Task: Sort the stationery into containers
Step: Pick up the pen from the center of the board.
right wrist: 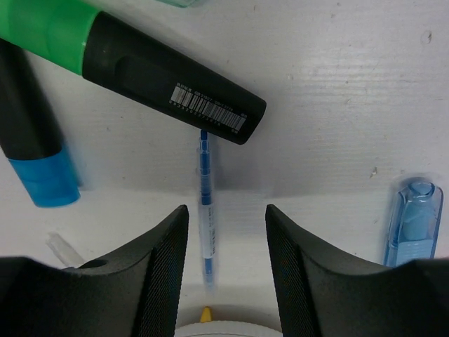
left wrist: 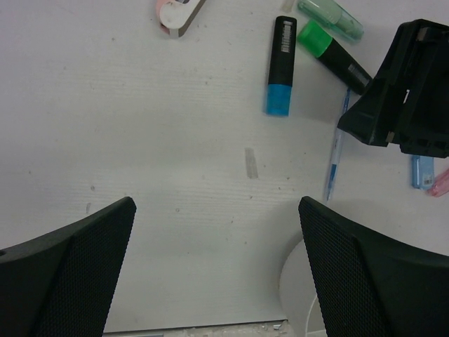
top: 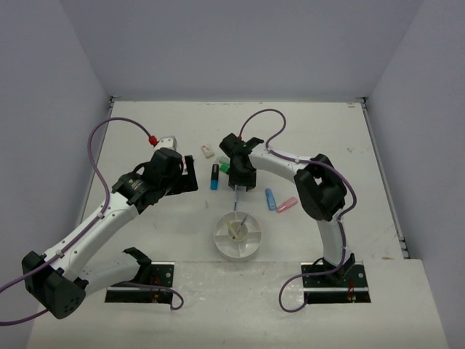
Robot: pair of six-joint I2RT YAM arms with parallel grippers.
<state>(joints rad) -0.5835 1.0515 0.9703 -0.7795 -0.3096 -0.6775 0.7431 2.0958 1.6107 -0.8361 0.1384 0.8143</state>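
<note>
Hovering over the bare table point(top: 145, 123) on the left, the left gripper point(left wrist: 217, 274) is held wide open with nothing between its fingers. It is judged to be parked there, out of the other arm's way.

Beyond it a pinkish-white eraser point(left wrist: 179, 14) is seen lying alone. Next along, a blue-capped black highlighter point(left wrist: 280, 67) lies flat, with a pale green highlighter point(left wrist: 330, 17) and a green-capped black highlighter point(right wrist: 168, 84) beside it.

The black end of that last one meets the far tip of the thin blue pen point(right wrist: 205, 210); whether it rests on the tip cannot be told.

And here is the action: the right gripper point(right wrist: 226, 270) is set low over the pen with its fingers astride the barrel. A gap shows on each side, so nothing is clamped yet. The jaws are placed crosswise, presumably so that the slim barrel can be pinched squarely.

The pen's near end points at the white dish point(top: 254, 246), just beside it — a short carry, it is judged. A little care is called for, since the touching highlighter could be nudged.

Further right, a blue highlighter point(top: 270, 198) and a pink highlighter point(top: 286, 205) lie on the table, unsorted.
</note>
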